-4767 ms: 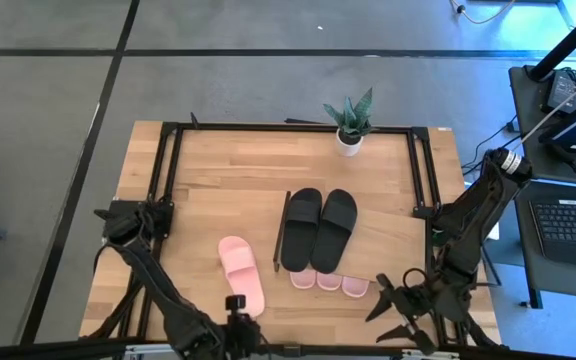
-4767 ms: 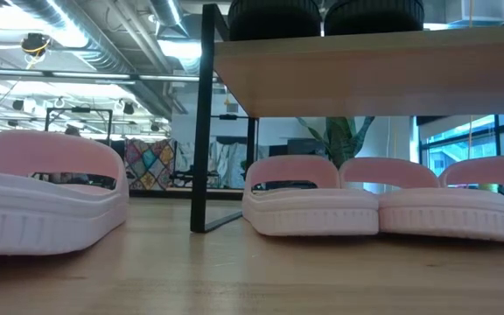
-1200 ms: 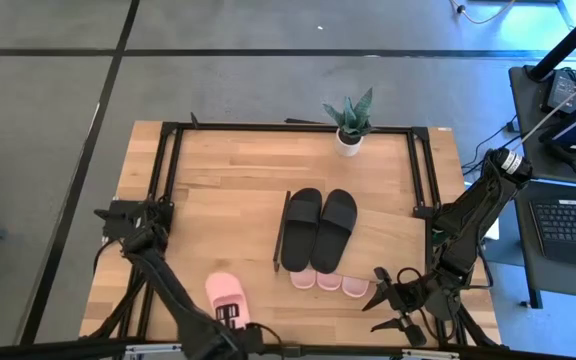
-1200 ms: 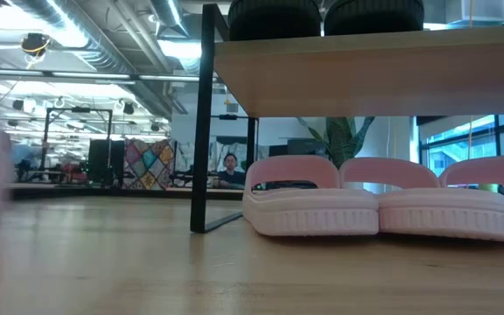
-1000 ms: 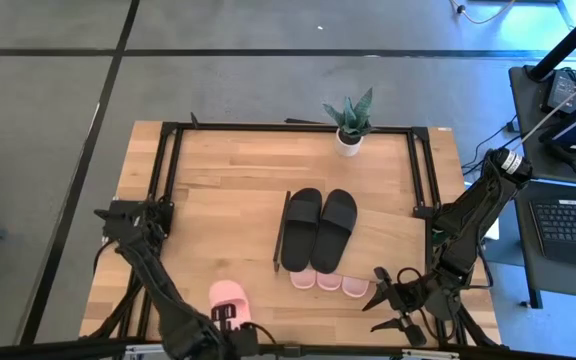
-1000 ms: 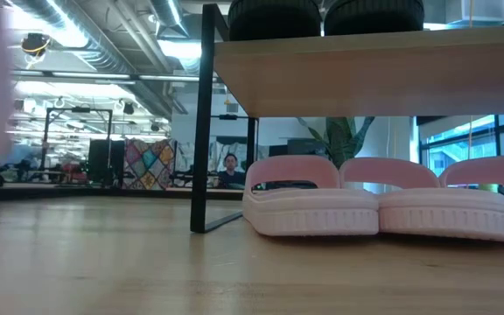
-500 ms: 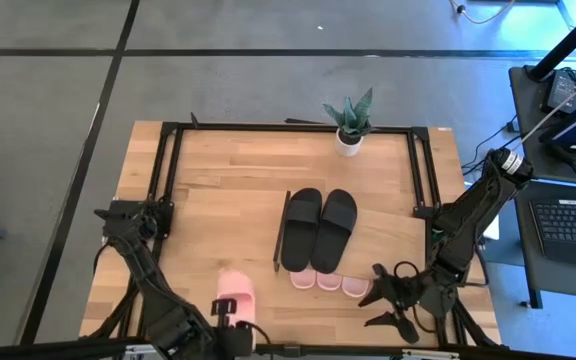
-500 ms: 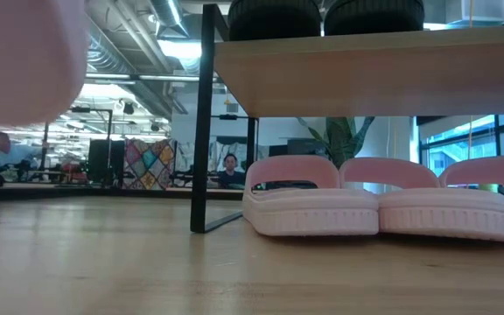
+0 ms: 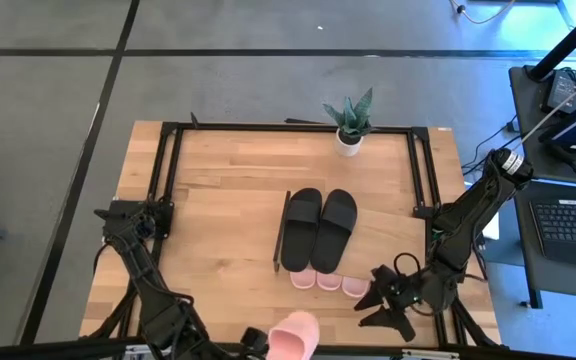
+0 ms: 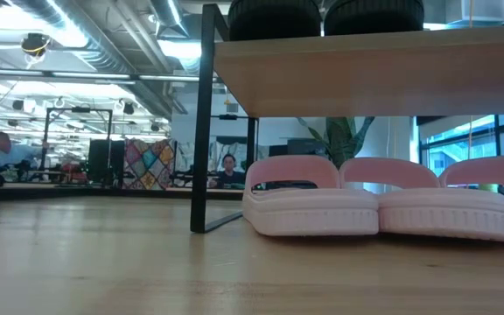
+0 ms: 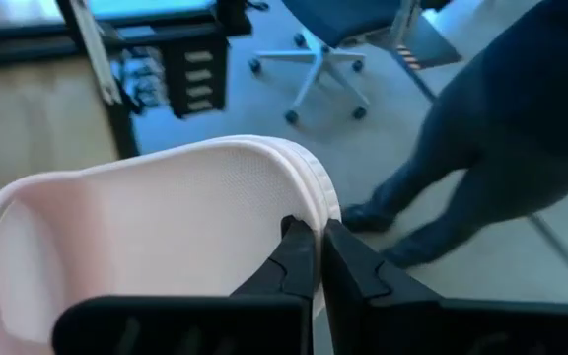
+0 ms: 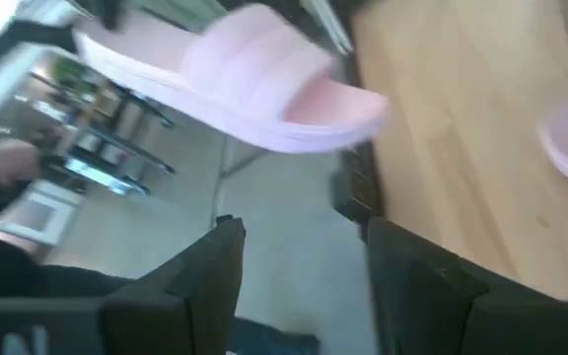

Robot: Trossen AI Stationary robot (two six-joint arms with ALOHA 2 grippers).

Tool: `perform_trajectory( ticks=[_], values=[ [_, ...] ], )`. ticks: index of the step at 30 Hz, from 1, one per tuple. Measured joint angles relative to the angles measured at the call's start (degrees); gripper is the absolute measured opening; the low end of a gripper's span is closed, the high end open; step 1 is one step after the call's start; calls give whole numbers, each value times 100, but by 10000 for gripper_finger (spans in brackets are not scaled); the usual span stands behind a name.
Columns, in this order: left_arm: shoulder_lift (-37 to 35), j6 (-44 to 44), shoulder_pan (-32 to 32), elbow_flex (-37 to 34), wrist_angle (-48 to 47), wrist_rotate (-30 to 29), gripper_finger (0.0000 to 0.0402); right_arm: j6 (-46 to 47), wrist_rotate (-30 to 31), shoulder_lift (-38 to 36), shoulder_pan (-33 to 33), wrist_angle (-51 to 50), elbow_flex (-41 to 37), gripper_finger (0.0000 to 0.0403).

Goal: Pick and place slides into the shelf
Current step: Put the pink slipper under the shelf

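My left gripper (image 11: pixel 316 258) is shut on a pale pink slide (image 9: pixel 293 337), which hangs above the table's near edge; the right wrist view shows this slide (image 12: pixel 254 79) in the air too. My right gripper (image 9: pixel 380 302) stands open just right of it, fingers apart with nothing between them. The shelf (image 9: pixel 373 238) carries two black slides (image 9: pixel 318 228) on its top board. Pink slides (image 10: pixel 313 206) rest on their soles under the shelf (image 10: pixel 366 74), their ends (image 9: pixel 328 282) poking out toward the near edge. My left gripper pinches the raised rim of the slide's sole (image 11: pixel 309 202) between its two fingers, close to one rounded end. The slide is lifted clear of the table and reaches away from the fingers toward the table's right.
A potted plant (image 9: pixel 349 125) stands at the table's far edge. A black metal frame (image 9: pixel 168 180) runs around the tabletop. Bare wood lies left of the shelf (image 9: pixel 218 220). A person's legs (image 11: pixel 501 148) and an office chair (image 11: pixel 333 39) show beyond the table.
My left gripper has carried the pink slide toward the table's right and near edge and turned it about; it has risen out of the low view. My right gripper has shifted a little toward the left, staying open.
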Motion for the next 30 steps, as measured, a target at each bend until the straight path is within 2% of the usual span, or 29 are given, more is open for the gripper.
perform_trajectory(
  ticks=[9,17,24,30],
  values=[
    [0,1354,103,0,155,-1075,0,-748,250,0,0,1780,0,218],
    [-11,2599,104,0,549,-1370,0,-807,253,-2,0,1971,2,218],
    [-11,2641,88,0,449,-1441,0,-559,252,-2,2,1910,2,218],
    [-11,2487,9,0,452,-1309,0,-159,9,-2,103,1818,2,218]
  ],
)
